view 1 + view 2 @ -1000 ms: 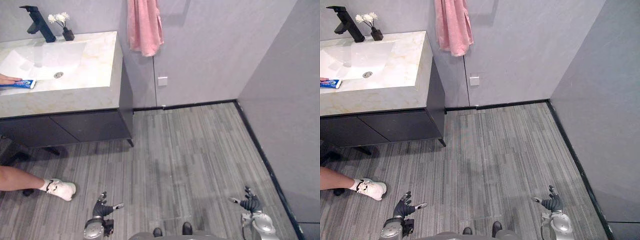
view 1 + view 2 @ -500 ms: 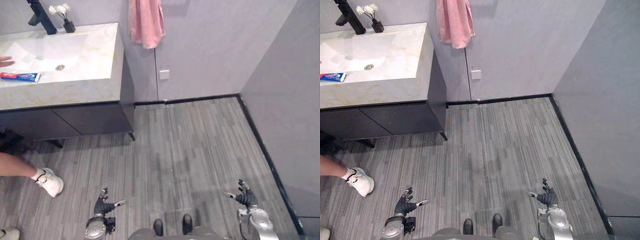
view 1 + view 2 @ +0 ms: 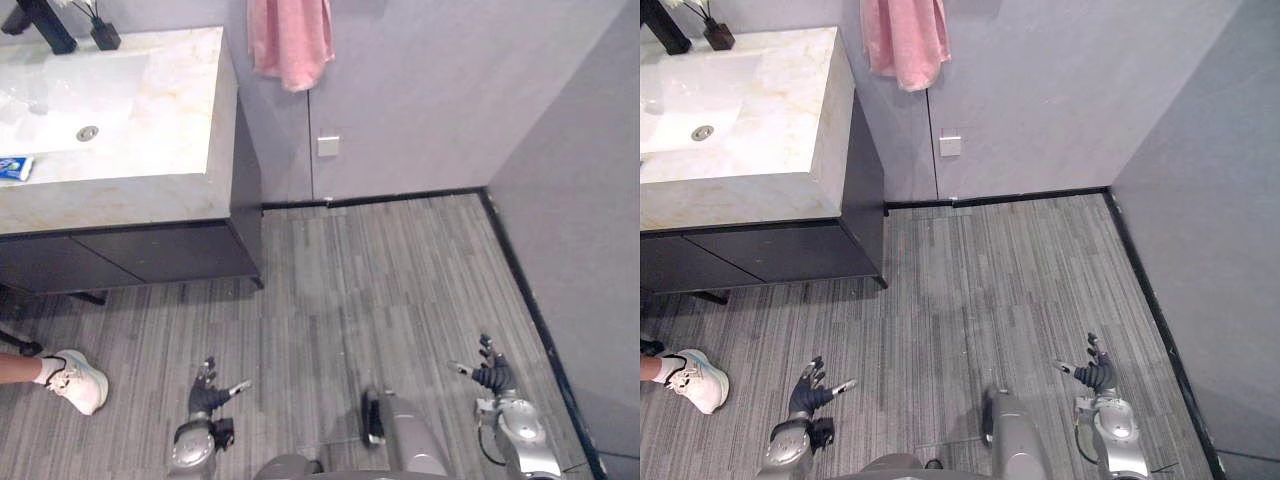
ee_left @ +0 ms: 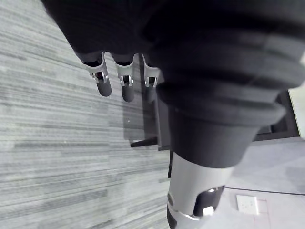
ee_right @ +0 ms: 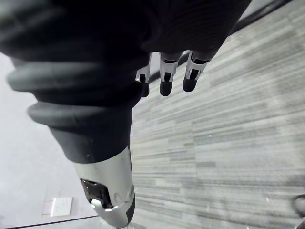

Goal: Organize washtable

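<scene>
— What takes up most of the room from where you stand?

— Grey striped floor point(image 3: 380, 280), running out from the washtable point(image 3: 170, 120). The washtable has a pale stone top against the wall, with a dark cabinet point(image 3: 150, 255) under it and a white basin point(image 3: 60, 100) sunk into it.

— Anything hanging up?

— A pink towel point(image 3: 290, 40) on the wall, just past the washtable's open end. Lower on that wall, further from the washtable, there's a small white wall plate point(image 3: 328, 146).

— Anyone there?

— One person; I can see a white shoe point(image 3: 75, 380) on the floor out in front of the washtable's cabinet.

— And the robot's hands?

— Both are low over the floor, well apart from the washtable. The left hand point(image 3: 207, 396) is the one closer to the washtable, the right hand point(image 3: 487, 375) much further out. Each has loose, spread fingers, gripping nothing.

— What's on the washtable?

— A black tap point(image 3: 35, 20) and a small dark vase point(image 3: 103, 35) at its back edge, and a blue-and-white toothpaste tube point(image 3: 14, 168) lying flat near its front edge, beside the basin. The drain point(image 3: 87, 132) sits near the basin's front edge.
</scene>
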Controlling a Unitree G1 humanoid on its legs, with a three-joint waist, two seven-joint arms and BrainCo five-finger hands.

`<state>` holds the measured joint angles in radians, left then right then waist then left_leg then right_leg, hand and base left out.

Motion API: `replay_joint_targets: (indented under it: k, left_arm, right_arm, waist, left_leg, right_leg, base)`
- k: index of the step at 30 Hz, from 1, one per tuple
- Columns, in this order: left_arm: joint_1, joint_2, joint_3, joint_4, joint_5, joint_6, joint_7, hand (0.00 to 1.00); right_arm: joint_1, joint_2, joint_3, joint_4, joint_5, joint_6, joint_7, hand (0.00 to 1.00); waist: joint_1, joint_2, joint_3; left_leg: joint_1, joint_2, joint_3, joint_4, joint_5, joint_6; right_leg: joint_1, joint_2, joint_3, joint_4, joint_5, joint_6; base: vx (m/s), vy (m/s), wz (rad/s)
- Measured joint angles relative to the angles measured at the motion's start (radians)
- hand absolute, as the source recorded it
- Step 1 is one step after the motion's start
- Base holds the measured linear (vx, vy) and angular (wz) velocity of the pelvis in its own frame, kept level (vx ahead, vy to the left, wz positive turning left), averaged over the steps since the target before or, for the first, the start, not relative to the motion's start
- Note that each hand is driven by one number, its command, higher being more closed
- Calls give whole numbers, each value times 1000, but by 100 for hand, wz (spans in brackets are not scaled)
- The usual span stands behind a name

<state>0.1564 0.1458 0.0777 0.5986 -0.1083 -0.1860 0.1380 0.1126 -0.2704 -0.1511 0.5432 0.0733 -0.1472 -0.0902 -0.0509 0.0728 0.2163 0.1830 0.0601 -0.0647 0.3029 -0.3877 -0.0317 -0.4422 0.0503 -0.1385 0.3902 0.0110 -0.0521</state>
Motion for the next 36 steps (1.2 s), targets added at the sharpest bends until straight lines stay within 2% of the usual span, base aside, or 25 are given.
replay_joint_targets:
  k: [1,2,3,4,5,7,9,10,12,14,15,16,18,19,20,21,24,28,29,31,32,33,34,35,36]
  left_arm:
    - [-8,-1,-2,-2,0,-1,-2,0]
    - [-21,-12,-4,-2,0,-1,-2,0]
    - [-19,-29,-6,-3,-2,-1,-5,0]
    - [-16,-34,-7,-6,-6,-1,-7,0]
    - [-16,-35,-7,-17,-17,-3,-11,0]
    - [-17,-38,-10,-44,-38,-4,-12,0]
    - [-19,-41,-10,-57,-39,-9,-14,0]
    - [-20,-42,-11,-56,-39,-9,-14,0]
    - [-19,-43,-31,-51,-39,-8,-18,0]
    - [-19,-50,-37,-51,-39,-8,-22,0]
    - [-18,-46,-40,-44,-39,-8,-26,0]
    - [-29,-46,-43,-23,-39,-7,-24,0]
    - [-45,-65,-46,-22,-39,-7,-23,0]
    - [-43,-64,-56,-21,-39,-6,-26,0]
    - [-36,-61,-72,-21,-41,-6,-26,0]
    - [-34,-59,-79,-21,-50,-4,-25,0]
    - [-39,-62,-86,-21,-77,-5,-22,0]
    - [-56,-52,-70,0,-78,-5,-21,0]
    - [-52,-39,-66,1,-78,-7,-18,0]
    - [-43,-3,-66,3,-78,-8,-4,0]
    - [-47,-13,-61,33,-77,-6,-1,0]
    - [-45,-19,-57,28,-76,-7,-1,0]
    - [-36,-40,-30,10,-76,-8,-1,0]
    - [-37,-49,-23,6,-76,-8,-1,0]
    - [-30,-70,-26,-15,-77,-8,-3,0]
  right_arm:
    - [-3,6,2,-8,-3,0,-1,0]
    - [-5,11,11,-19,-6,-1,1,0]
    - [-4,15,28,-23,-5,-1,1,0]
    - [-2,19,37,-23,-5,-1,1,0]
    - [-1,43,51,-33,-5,-2,1,0]
    - [-2,78,52,-64,-5,-8,-2,0]
    - [-12,81,47,-63,-5,-12,-3,0]
    - [-16,79,45,-55,-5,-12,-2,0]
    - [-32,78,23,5,-5,-5,-8,0]
    - [-33,74,-2,52,-5,-2,-21,0]
    - [-29,69,-9,82,-6,2,-28,0]
    - [-33,78,-6,105,-6,8,-35,0]
    - [-20,84,-10,107,-11,9,-41,0]
    - [-16,90,-9,108,-19,10,-41,0]
    - [-16,104,-8,108,-28,11,-41,0]
    - [-8,116,-5,108,-32,11,-40,0]
    - [-1,128,12,102,-41,10,-40,0]
    - [-19,126,10,111,-43,9,-40,0]
    - [-20,126,10,111,-43,7,-40,0]
    - [-6,137,9,116,-43,1,-41,0]
    - [-9,125,-1,142,-43,2,-41,0]
    - [-4,125,-1,138,-43,3,-41,0]
    - [2,127,3,132,-42,2,-41,0]
    - [9,129,4,121,-42,2,-41,0]
    - [29,129,5,79,-40,2,-41,0]
  waist:
    - [0,-1,0]
    - [3,-4,4]
    - [8,-7,11]
    - [11,-9,16]
    - [17,-19,24]
    - [44,-46,39]
    - [76,-56,42]
    - [75,-53,44]
    - [73,-57,52]
    - [78,-51,51]
    - [88,-28,41]
    - [92,-58,33]
    - [85,-71,25]
    - [83,-73,25]
    - [67,-76,25]
    - [64,-80,26]
    - [59,-84,22]
    - [47,-83,23]
    - [42,-86,19]
    - [39,-138,-6]
    - [39,-107,-13]
    - [39,-102,-18]
    - [46,-90,-15]
    - [47,-87,-13]
    - [59,-73,-5]
  left_leg:
    - [-29,7,0,61,25,-26]
    - [-92,-6,-1,224,110,-27]
    - [-158,-1,1,434,247,-12]
    - [-191,13,13,541,243,-6]
    - [-259,51,54,715,219,31]
    - [-362,72,99,820,188,47]
    - [-512,57,125,742,153,49]
    - [-542,49,128,687,145,44]
    - [-587,-2,131,344,164,15]
    - [-569,-26,127,73,260,-15]
    - [-566,-26,119,23,406,27]
    - [-567,-52,139,58,376,61]
    - [-541,-80,162,51,338,88]
    - [-507,-91,168,43,317,100]
    - [-442,-104,166,29,284,110]
    - [-387,-112,165,16,264,115]
    - [-253,-113,158,-21,226,124]
    - [-165,-80,139,-51,219,111]
    - [-135,-66,131,-57,198,75]
    - [-119,-92,117,-58,169,36]
    - [-108,-55,91,-50,155,21]
    - [-111,-45,91,-39,151,14]
    - [-150,-13,94,71,131,-17]
    - [-183,-2,96,148,129,-20]
    - [-272,40,115,351,134,-43]
  right_leg:
    - [9,1,-2,5,-25,-8]
    - [50,1,-3,1,-65,-19]
    - [135,3,0,-32,-95,-28]
    - [188,9,2,-52,-106,-34]
    - [286,19,8,-92,-120,-53]
    - [398,16,36,-143,-132,-66]
    - [499,-2,60,-226,-169,-53]
    - [520,-5,60,-240,-181,-44]
    - [593,-40,68,-257,-227,-15]
    - [621,-47,90,-261,-255,8]
    - [642,-46,123,-253,-302,32]
    - [644,-80,143,-221,-323,43]
    - [576,-116,163,-60,-317,57]
    - [539,-128,170,61,-293,104]
    - [482,-144,171,251,-232,203]
    - [433,-160,169,398,-222,221]
    - [290,-173,108,567,-280,147]
    - [223,-142,74,245,-299,126]
    - [226,-121,79,77,-253,127]
    - [224,-131,118,-97,-17,100]
    - [233,-112,89,-66,-46,81]
    - [242,-107,81,-77,-57,75]
    - [274,-87,64,-102,-91,59]
    - [287,-82,55,-109,-106,50]
    - [338,-59,48,-134,-115,28]
  base:
    - [612,-142,16]
    - [597,-162,21]
    - [604,-167,20]
    - [610,-156,17]
    - [576,-144,8]
    - [575,-124,-12]
    - [494,-17,-26]
    - [527,53,-11]
    - [460,104,-6]
    - [508,181,-34]
    - [628,262,-55]
    - [529,226,-41]
    - [462,186,-13]
    - [593,259,-14]
    - [493,202,-11]
    - [491,187,-3]
    - [473,103,12]
    - [369,-50,36]
    - [316,-120,43]
    - [325,-165,47]
    - [275,-186,34]
    - [358,-280,33]
    - [277,-236,22]
    - [290,-263,28]
    - [219,-174,7]
